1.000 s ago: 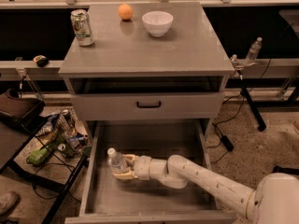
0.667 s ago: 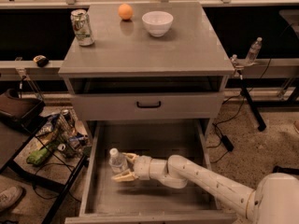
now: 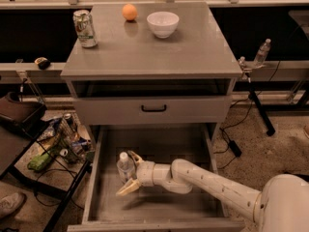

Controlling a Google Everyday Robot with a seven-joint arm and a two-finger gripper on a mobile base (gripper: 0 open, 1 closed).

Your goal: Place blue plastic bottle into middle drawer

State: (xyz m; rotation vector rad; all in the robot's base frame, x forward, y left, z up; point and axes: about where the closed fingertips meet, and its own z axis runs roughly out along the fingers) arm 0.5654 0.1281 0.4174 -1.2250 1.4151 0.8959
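Note:
The blue plastic bottle [image 3: 124,165], clear with a white cap, stands upright on the floor of the open middle drawer [image 3: 166,204], near its left wall. My gripper [image 3: 128,174] is inside the drawer just right of the bottle, reaching in from the right. Its pale fingers [image 3: 123,190] are spread apart on either side of the bottle and do not squeeze it. The gripper is open.
Above the drawer is a shut drawer front with a black handle [image 3: 153,108]. On the cabinet top stand a soda can [image 3: 85,28], an orange [image 3: 129,12] and a white bowl [image 3: 162,23]. A cluttered rack [image 3: 58,141] is at the left, a small bottle [image 3: 261,52] at the right.
The fingers have spread wider around the bottle, which stands on the drawer floor. The arm has hardly moved.

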